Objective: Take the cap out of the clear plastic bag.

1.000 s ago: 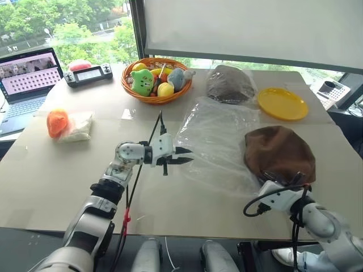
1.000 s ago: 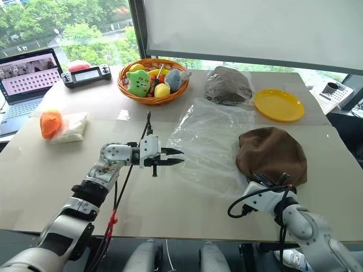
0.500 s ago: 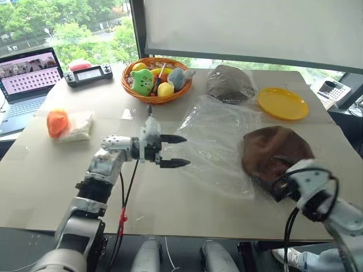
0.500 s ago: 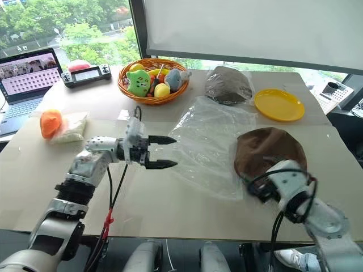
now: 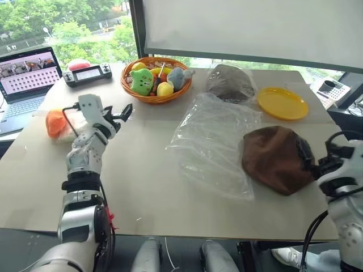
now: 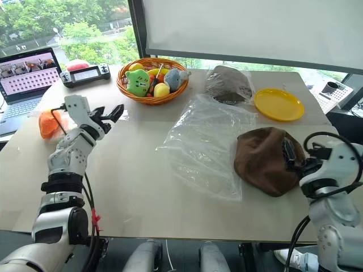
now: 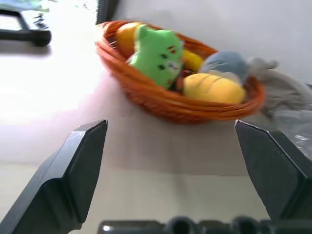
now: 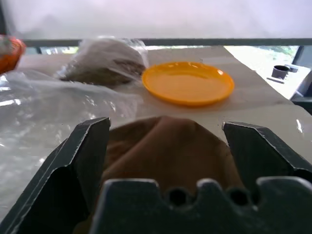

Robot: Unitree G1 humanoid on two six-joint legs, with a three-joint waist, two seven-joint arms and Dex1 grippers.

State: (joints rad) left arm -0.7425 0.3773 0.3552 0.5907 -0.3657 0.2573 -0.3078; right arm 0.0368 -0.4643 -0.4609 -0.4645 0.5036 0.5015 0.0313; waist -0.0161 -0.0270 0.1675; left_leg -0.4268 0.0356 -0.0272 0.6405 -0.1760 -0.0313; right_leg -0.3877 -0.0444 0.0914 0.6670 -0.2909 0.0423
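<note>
The cap (image 5: pixel 275 158) lies on the tabletop (image 5: pixel 147 187) outside the clear plastic bag (image 5: pixel 212 141), touching its right edge. The right end effector (image 6: pixel 290 157) sits beside the cap, fingers apart and empty. The left end effector (image 5: pixel 122 112) hovers near the orange basket (image 5: pixel 156 96), fingers spread wide, empty.

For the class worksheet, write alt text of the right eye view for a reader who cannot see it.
A brown cap lies on a table beside an empty clear plastic bag, outside it. The open right gripper is at the cap's edge; the open left gripper is raised near a basket of toys.
</note>
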